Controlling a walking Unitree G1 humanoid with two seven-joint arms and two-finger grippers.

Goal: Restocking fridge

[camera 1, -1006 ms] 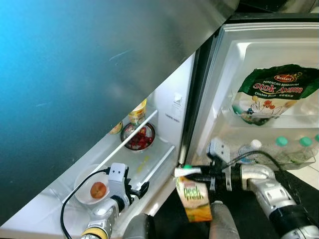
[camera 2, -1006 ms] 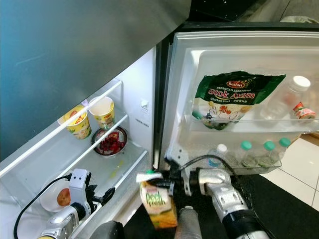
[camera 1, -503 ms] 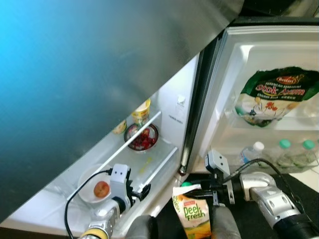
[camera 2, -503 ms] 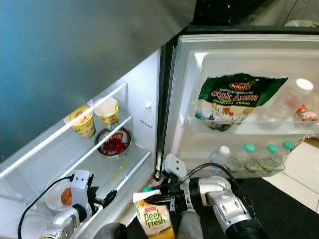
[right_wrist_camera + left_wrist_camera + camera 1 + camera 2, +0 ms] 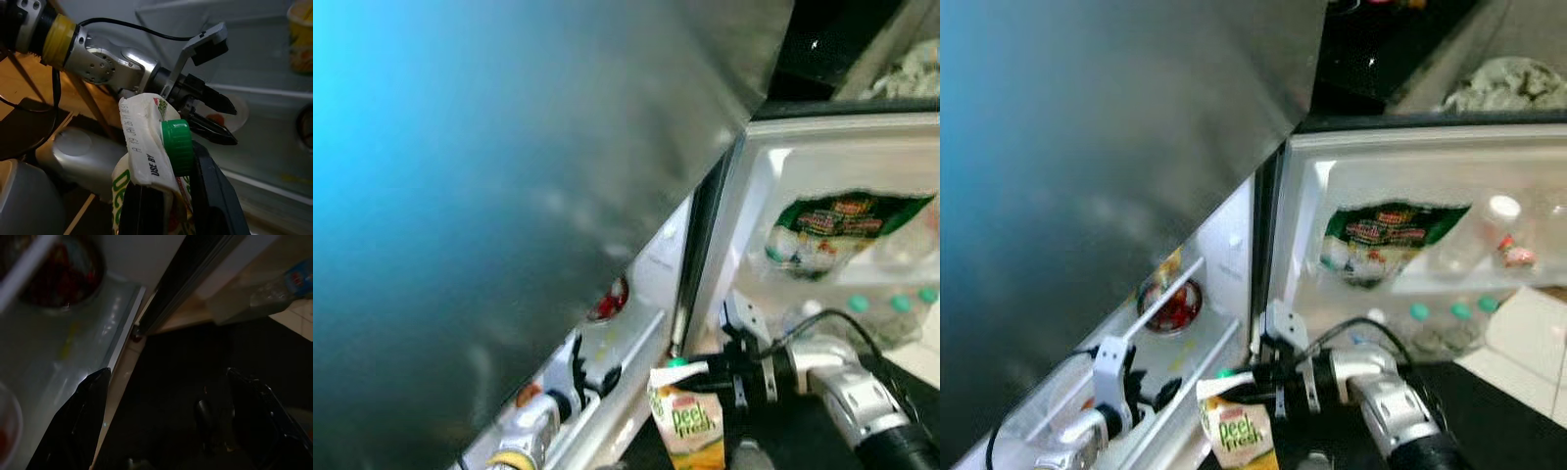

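The right pincer is clenched on the top of a juice carton hanging outside the open fridge, not yet shelved, while the left pincer, fingers spread and empty, hovers at the lower shelf edge, with a bowl of red fruit and door bottles beyond.

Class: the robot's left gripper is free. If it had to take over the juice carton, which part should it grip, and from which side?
Probably the body of the juice carton, from the robot's left. The right gripper already clamps the folded top by the green cap, so the carton hangs below it with its flat sides exposed. The open left gripper sits on that side.
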